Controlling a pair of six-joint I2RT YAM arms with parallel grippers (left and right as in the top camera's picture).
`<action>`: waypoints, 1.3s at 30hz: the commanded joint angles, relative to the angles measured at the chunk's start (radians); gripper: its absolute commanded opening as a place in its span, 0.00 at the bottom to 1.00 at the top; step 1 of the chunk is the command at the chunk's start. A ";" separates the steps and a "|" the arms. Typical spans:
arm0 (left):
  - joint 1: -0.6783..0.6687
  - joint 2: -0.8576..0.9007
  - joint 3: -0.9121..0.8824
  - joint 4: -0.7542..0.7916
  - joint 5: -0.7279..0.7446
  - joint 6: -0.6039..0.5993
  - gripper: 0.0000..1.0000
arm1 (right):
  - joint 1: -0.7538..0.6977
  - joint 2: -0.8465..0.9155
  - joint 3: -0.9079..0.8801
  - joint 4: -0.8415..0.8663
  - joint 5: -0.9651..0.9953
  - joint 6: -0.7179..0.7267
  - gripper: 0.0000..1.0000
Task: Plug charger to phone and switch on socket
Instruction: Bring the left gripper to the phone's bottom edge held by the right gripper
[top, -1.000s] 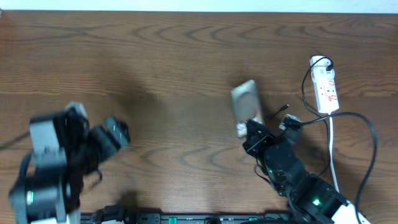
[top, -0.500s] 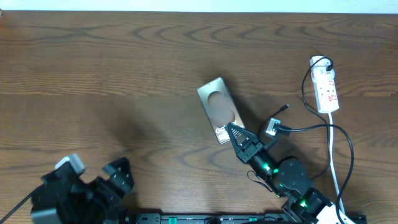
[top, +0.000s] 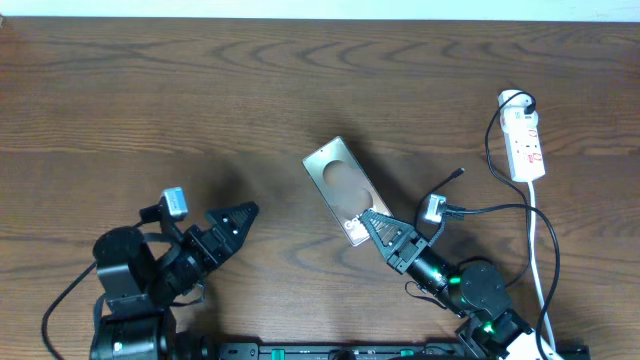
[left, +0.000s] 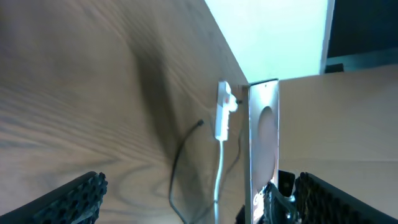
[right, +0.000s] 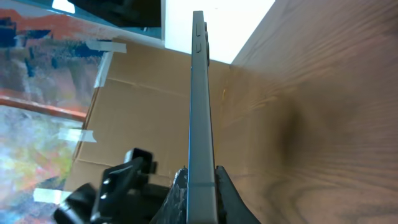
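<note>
The phone (top: 338, 186), a bronze-grey slab with a pale oval, is held by its near end in my right gripper (top: 372, 228), which is shut on it. The right wrist view shows the phone edge-on (right: 200, 93) between the fingers (right: 200, 190). My left gripper (top: 238, 217) is open and empty, to the left of the phone and pointing at it. Its wrist view (left: 205, 205) shows the phone (left: 263, 140) ahead. The charger's black plug tip (top: 458, 174) lies on the table right of the phone. The white socket (top: 522, 138) lies at the far right.
The socket's thick white cord (top: 535, 250) runs down the right side towards the front edge. A thicker black robot cable (top: 500, 208) arcs over the table behind the right arm. In the left wrist view the socket (left: 222, 112) and thin charger cable (left: 177, 168) lie ahead.
The right gripper has carried the phone left and nearer the front. The left arm has swung in from the front left corner, its open gripper now facing the phone.
</note>
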 joint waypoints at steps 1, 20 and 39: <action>0.002 0.035 -0.004 0.040 0.095 -0.050 0.98 | -0.005 -0.001 0.009 0.038 -0.013 0.019 0.01; -0.198 0.308 -0.004 0.439 0.135 -0.109 0.92 | -0.001 0.304 0.009 0.395 -0.008 0.164 0.01; -0.430 0.516 -0.004 0.813 -0.073 -0.397 0.78 | 0.070 0.357 0.016 0.485 0.083 0.164 0.01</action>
